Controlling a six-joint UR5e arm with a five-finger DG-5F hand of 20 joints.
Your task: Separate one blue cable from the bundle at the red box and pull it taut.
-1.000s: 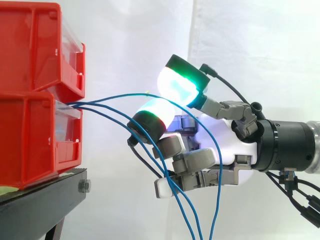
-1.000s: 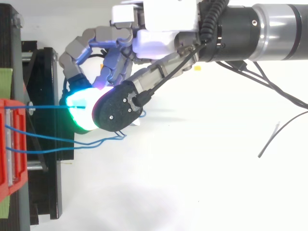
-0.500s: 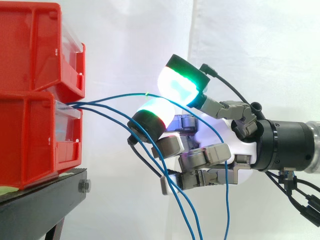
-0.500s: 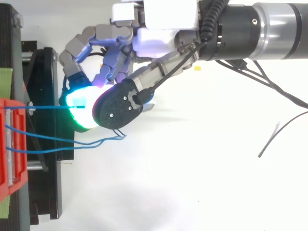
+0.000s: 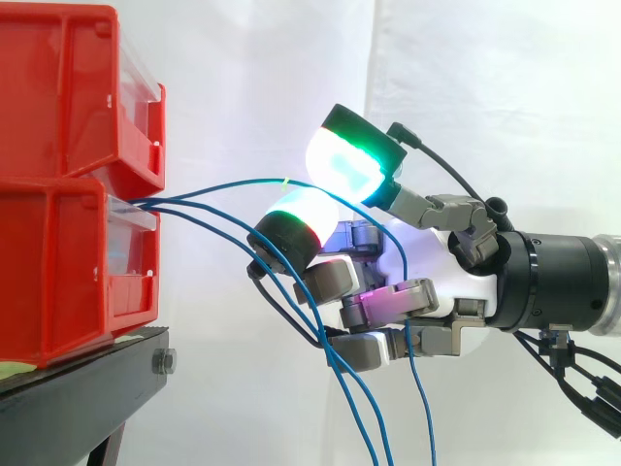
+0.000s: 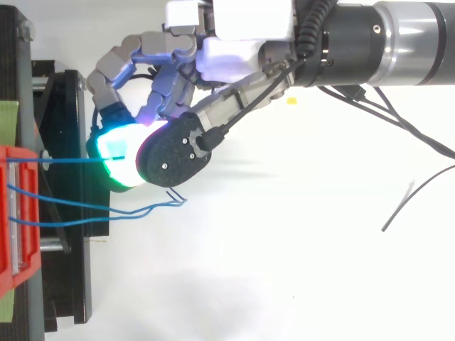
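Three blue cables leave the lower red bin (image 5: 68, 272) at the left. The top blue cable (image 5: 243, 182) arcs up and rightward, runs between two green-glowing fingertips (image 5: 344, 160), then passes down through the hand (image 5: 432, 254). The lower fingers are curled round it, and it hangs out below them. In the top view this cable (image 6: 71, 160) runs straight from the bin (image 6: 11, 213) into the glowing pads of the hand (image 6: 242, 53). The other two blue cables (image 5: 291, 282) sag in front of the hand and drop out of the side view.
A second red bin (image 5: 68, 87) sits on the lower one, both on the black stand (image 5: 87, 388). A white curtain is behind. In the top view the two slack cables (image 6: 85, 209) loop over the stand (image 6: 71, 270) onto the white floor.
The lower fingers have curled in toward the palm and closed over the top cable. Its hanging part has shifted left, nearer the palm. The arm has hardly moved.
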